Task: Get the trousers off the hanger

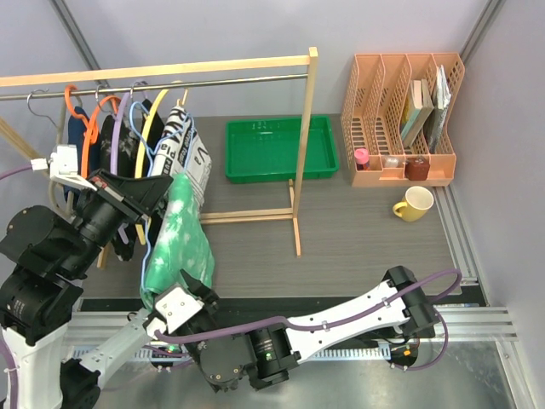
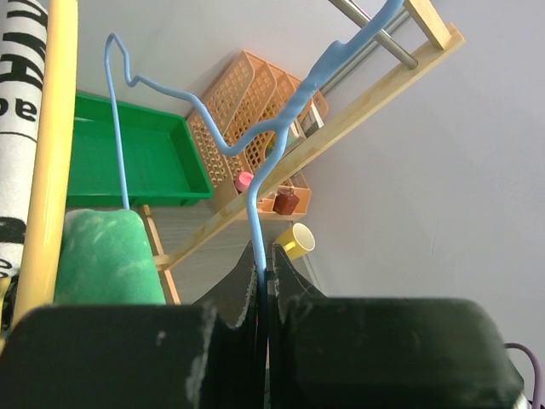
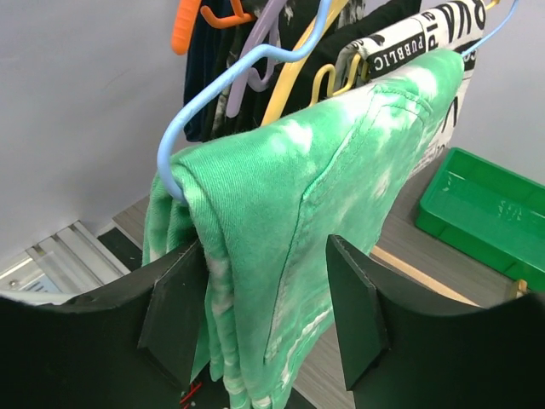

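Observation:
The green, whitish-mottled trousers (image 1: pixel 179 234) hang folded over the bottom wire of the light blue hanger (image 1: pixel 146 241), in front of the clothes rack. My left gripper (image 1: pixel 163 187) is shut on the hanger (image 2: pixel 255 170), pinching its thin wire between the fingertips (image 2: pixel 266 277); the trousers (image 2: pixel 106 256) show to its left. My right gripper (image 3: pixel 264 307) stands open astride the hanging trousers (image 3: pixel 341 170). Its left finger (image 3: pixel 174 307) touches the cloth and its right finger (image 3: pixel 353 311) stands a little off it. The hanger's rounded end (image 3: pixel 174 162) shows just above.
A wooden rack (image 1: pixel 302 145) carries an orange hanger (image 1: pixel 85 128), a yellow hanger (image 1: pixel 149 128) and a newspaper-print garment (image 1: pixel 189 153). Behind it lies a green tray (image 1: pixel 268 149). An orange organiser (image 1: pixel 400 119) and a yellow mug (image 1: pixel 415 204) stand at the right.

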### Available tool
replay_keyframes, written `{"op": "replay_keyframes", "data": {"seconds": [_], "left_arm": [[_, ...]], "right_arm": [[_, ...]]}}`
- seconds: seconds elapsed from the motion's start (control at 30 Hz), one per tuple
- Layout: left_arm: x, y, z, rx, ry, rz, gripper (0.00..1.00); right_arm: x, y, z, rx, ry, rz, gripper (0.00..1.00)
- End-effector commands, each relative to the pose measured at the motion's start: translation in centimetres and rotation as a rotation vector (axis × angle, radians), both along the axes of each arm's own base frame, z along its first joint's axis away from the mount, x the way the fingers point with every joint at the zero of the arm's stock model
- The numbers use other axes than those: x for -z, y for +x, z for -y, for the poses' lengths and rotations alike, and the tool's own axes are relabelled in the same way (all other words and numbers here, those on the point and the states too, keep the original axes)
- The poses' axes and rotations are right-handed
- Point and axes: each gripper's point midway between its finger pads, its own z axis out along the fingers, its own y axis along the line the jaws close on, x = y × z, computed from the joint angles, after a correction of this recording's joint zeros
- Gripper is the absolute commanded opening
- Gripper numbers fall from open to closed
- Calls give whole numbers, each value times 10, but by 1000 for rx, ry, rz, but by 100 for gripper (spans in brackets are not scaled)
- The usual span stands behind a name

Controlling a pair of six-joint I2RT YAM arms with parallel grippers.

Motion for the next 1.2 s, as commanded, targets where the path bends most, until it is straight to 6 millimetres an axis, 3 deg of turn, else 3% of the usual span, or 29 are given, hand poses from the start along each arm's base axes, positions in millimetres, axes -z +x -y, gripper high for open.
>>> {"op": "replay_keyframes", "data": {"seconds": [0.0,0.07,0.17,0.3,0.33,0.47,0.6,0.8,0.83,0.93,1.17], "left_arm": [[-39,-4,5,34,-99,112,0],[-40,-4,6,37,-102,114,1],[-38,-3,7,39,-100,110,1],[-37,-3,9,50,-104,100,0],[-36,-2,10,55,-103,98,1],[-36,-3,11,58,-103,99,1],[-35,-2,13,69,-106,90,1],[-37,-5,12,71,-99,99,1],[-36,-4,12,71,-95,96,1],[-34,-4,13,73,-84,99,1],[-18,0,21,109,-30,74,1]], "right_arm": [[-7,13,10,80,82,-49,60],[-2,18,13,107,63,-36,56],[-2,26,24,173,84,-42,43],[2,35,29,211,81,-34,36],[3,35,29,212,81,-31,36],[-1,41,29,242,68,16,53],[-5,46,24,261,70,75,58],[-13,58,33,298,93,99,33],[-11,59,36,299,91,100,19],[-14,61,45,298,77,101,1],[-35,61,58,257,13,85,1]]}}
